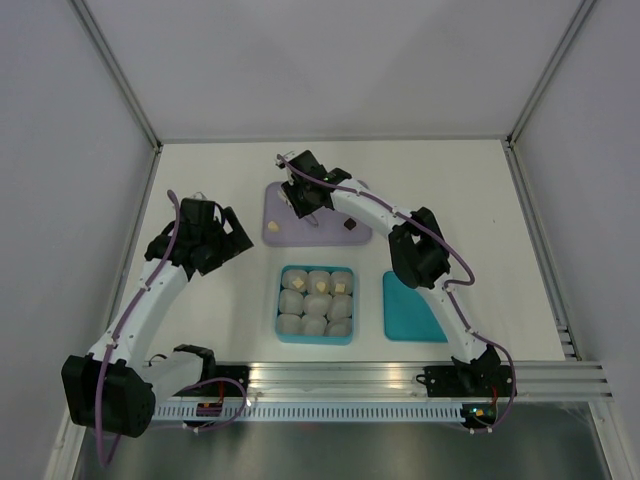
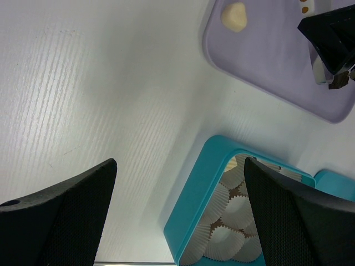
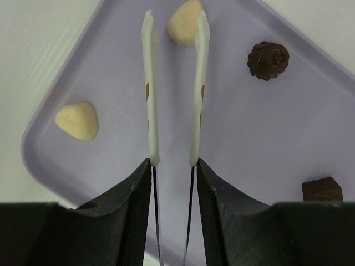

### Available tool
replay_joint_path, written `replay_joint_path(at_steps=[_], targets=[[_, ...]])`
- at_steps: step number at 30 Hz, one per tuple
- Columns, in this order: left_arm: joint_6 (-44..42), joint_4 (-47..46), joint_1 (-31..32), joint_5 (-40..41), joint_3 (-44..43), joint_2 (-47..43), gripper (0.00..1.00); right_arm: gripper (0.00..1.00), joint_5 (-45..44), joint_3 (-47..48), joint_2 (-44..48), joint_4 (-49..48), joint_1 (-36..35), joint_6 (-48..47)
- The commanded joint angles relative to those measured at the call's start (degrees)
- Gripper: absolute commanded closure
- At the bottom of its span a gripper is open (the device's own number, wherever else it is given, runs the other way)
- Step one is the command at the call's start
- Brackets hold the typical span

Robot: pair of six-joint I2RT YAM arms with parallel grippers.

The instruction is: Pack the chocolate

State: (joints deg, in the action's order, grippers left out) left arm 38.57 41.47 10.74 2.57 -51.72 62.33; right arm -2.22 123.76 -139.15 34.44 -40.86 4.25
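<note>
Teal box [image 1: 279, 300] of paper cups [image 1: 316, 325] (some filled); chocolate [image 3: 77, 120] on lavender tray [image 3: 260, 133].

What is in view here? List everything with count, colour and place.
tray: one, lavender, on the table beyond the box
cream chocolate: two on the tray, one near a corner, one at the right gripper's tips
dark chocolate: two on the tray, a swirl and a block
box: one, teal, mid-table
paper cups: nine, white, three by three in the box; some seem to hold cream pieces, too small to count
lid: one, teal, flat, right of the box
table: one, white
left gripper: black, open, above bare table left of the box
right gripper: white fingers, slightly apart, over the tray
</note>
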Motion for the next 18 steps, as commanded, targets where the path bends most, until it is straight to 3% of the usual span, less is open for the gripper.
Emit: replay_joint_path(at_steps=[1,18], targets=[[-0.25,-0.69,0.16,1.21,-2.33,0.25,0.0,0.57,0.28,3.06,-1.21,-2.0,0.52,-0.12],[0.11,-0.78,0.16,2.09,-2.42,0.43,0.0,0.53,3.27,4.99,-3.93,-1.92,1.49,-0.38]])
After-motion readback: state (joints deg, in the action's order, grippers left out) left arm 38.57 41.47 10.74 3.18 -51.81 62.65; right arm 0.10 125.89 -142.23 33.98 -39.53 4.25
